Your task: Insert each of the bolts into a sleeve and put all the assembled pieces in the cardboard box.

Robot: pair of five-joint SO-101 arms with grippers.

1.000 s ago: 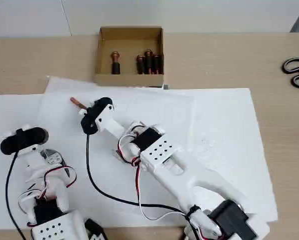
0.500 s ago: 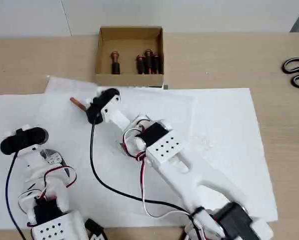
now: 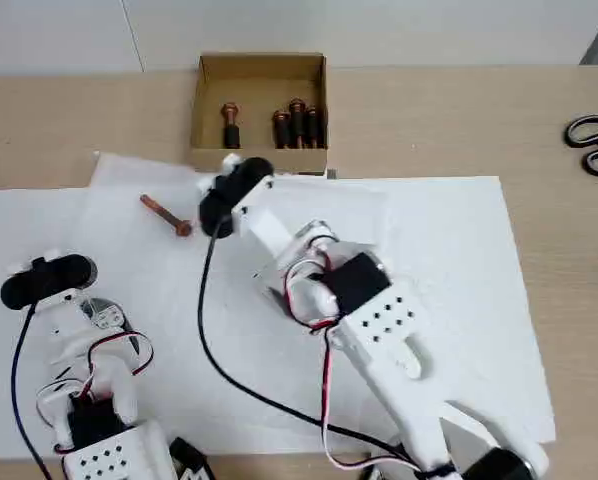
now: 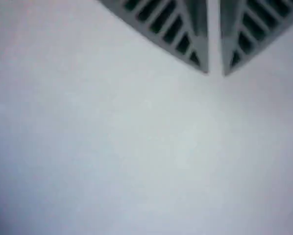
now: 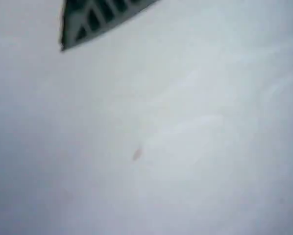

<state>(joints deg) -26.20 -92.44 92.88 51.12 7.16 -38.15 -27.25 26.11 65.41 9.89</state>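
Note:
A loose copper bolt (image 3: 165,214) lies on the white paper (image 3: 439,260), just left of my right gripper (image 3: 222,200). That gripper hovers near the cardboard box's front wall (image 3: 262,158). In the right wrist view a single finger (image 5: 90,19) shows over bare paper with nothing beside its inner face, so the jaws stand open and empty. Several assembled bolt-and-sleeve pieces (image 3: 297,125) stand in the box, one more (image 3: 230,124) apart on the left. My left gripper (image 3: 41,280) rests low at the paper's left side; its fingertips (image 4: 214,71) are shut on nothing.
Scissors (image 3: 593,144) lie on the bare wooden table at the far right. The right arm's body and cables (image 3: 359,300) cross the middle of the paper. The paper to the right of that arm is free.
My right gripper has swung right and toward the box, away from the bolt, which now lies fully exposed on the paper. The left arm has not moved.

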